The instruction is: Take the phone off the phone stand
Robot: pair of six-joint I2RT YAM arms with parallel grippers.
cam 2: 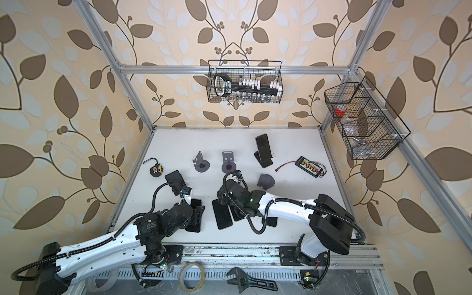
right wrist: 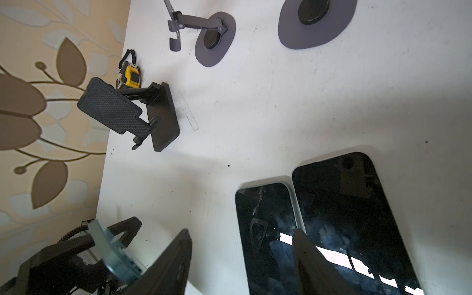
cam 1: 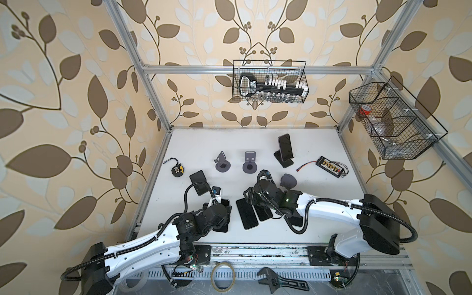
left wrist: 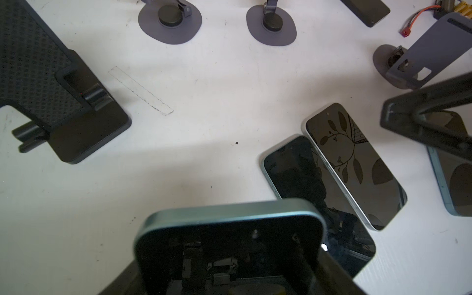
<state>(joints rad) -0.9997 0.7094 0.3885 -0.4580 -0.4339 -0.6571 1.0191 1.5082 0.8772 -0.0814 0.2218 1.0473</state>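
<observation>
Near front — left hand (right wrist: pixel 115 240) clamps glossy teal-rimmed phone (left wrist: pixel 229 219); right hand (right wrist: pixel 242 232) seemingly spread.

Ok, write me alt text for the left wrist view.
A teal-edged phone is held up close in the foreground, over a white table. Other phones lie flat, screens up, side by side; an empty black phone stand and grey round-based stands sit beyond.
</observation>
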